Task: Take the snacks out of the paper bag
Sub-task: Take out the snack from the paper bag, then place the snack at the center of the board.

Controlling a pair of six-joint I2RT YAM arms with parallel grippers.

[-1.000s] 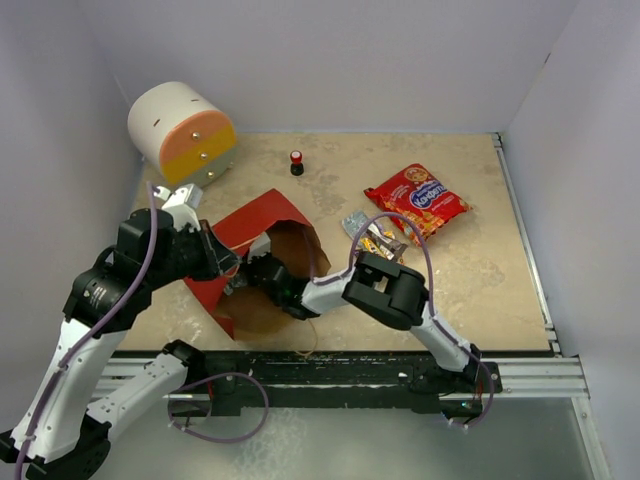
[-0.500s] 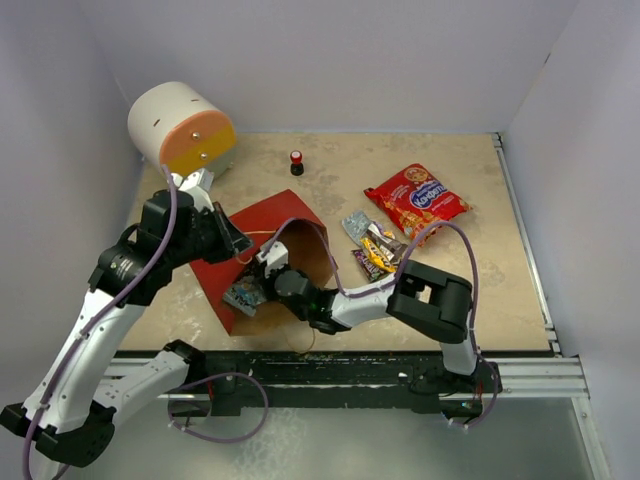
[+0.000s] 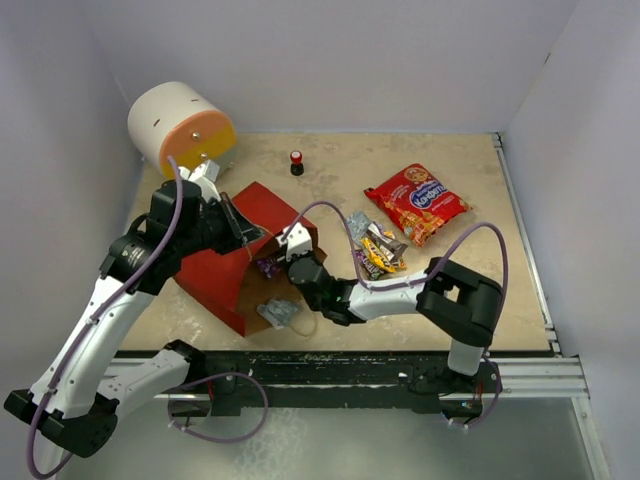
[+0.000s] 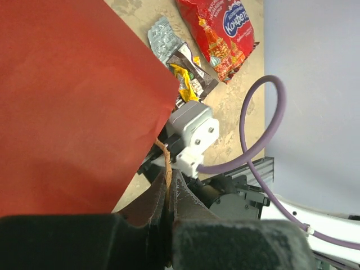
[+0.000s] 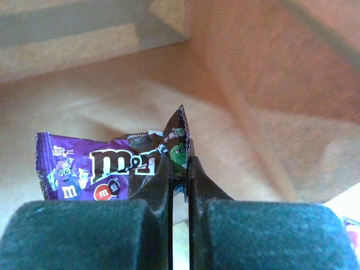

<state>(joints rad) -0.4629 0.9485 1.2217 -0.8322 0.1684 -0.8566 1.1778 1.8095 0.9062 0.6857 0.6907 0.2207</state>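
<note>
Right wrist, right pincer (image 5: 180, 170) clamps purple packet (image 5: 84, 169), long axis sideways, left pincer (image 4: 167, 188) pinches paper bag (image 4: 73, 101)

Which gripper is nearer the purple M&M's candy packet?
Right. The right gripper clamps the purple M&M's candy packet; the left gripper pinches the red paper bag, off the packet.

A robot lab test cell: plain white walls (image 3: 350, 60) box in a beige tabletop (image 3: 480, 285); an aluminium rail (image 3: 540, 375) carries the right arm's base (image 3: 468, 378).
</note>
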